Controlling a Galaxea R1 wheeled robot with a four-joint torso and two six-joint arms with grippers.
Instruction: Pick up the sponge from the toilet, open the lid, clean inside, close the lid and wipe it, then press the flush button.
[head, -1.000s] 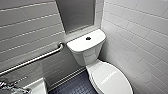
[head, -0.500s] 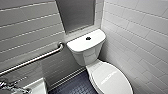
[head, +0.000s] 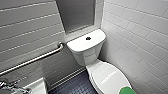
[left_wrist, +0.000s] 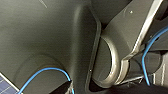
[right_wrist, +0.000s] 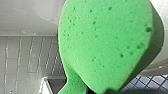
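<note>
The white toilet stands in the corner, its tank topped by a dark flush button. Its oval lid lies shut over the bowl. The bright green sponge shows at the lid's near right edge in the head view. In the right wrist view the sponge looms large and close, pinched narrow at its near end, where my right gripper is shut on it. Behind it I see white ceramic. The left wrist view shows dark parts of my own body and blue cables.
A chrome grab bar runs along the grey tiled left wall. A white sink corner with a chrome tap sits at lower left. White tiles close the right side. Dark floor lies between sink and toilet.
</note>
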